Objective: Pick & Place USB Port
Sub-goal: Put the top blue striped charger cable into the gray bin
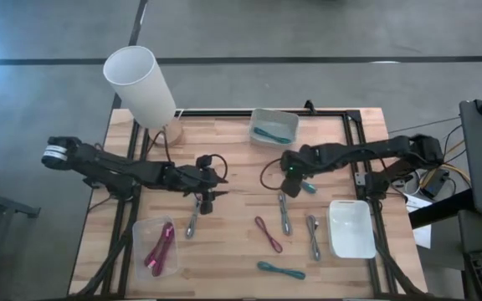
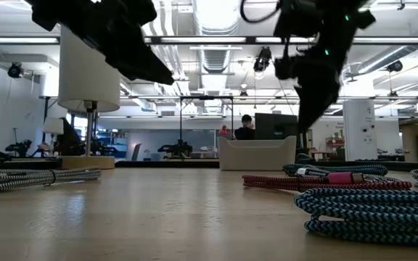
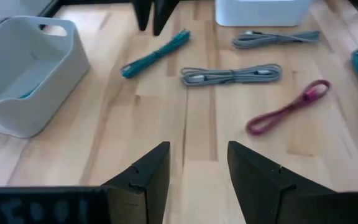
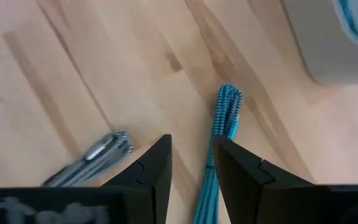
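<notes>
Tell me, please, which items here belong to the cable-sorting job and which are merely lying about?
Job: teal braided cable at right gripper; grey braided cables; red braided cable; second teal cable; pale plastic bins; left gripper, open, hovering.
Lying about: white-shaded lamp.

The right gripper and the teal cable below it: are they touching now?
No. In the right wrist view the teal cable runs between the right gripper's fingers, but it lies on the table, well below them.

The middle of the table (image 1: 241,167) is bare wood with room to pass, but cables (image 1: 284,213) lie along the front edge, bins (image 1: 274,125) sit at the back and front corners, and a lamp (image 1: 141,84) stands back-left.
</notes>
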`<action>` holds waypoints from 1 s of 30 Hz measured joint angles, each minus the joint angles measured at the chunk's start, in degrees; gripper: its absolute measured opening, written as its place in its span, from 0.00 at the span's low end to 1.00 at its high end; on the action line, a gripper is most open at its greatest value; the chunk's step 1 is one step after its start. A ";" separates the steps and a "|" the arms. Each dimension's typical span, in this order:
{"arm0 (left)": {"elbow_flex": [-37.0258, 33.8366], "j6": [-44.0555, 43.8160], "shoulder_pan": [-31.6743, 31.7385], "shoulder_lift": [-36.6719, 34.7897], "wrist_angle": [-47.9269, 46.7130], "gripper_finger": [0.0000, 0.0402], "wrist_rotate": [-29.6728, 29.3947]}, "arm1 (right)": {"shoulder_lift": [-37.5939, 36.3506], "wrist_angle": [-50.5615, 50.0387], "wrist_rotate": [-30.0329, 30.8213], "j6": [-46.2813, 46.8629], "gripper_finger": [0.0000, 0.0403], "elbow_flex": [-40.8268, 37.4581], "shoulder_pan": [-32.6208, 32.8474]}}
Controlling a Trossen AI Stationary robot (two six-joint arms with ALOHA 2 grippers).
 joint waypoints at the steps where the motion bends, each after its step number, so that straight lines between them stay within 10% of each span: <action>1: 0.00 -0.04 0.00 -0.18 -0.21 0.41 -0.05 | -0.01 0.69 0.02 0.06 0.28 -1.47 -0.08; 30: -0.02 -1.58 0.02 0.05 1.16 0.41 -0.47 | 14.09 9.55 7.80 4.50 0.21 -6.27 -0.96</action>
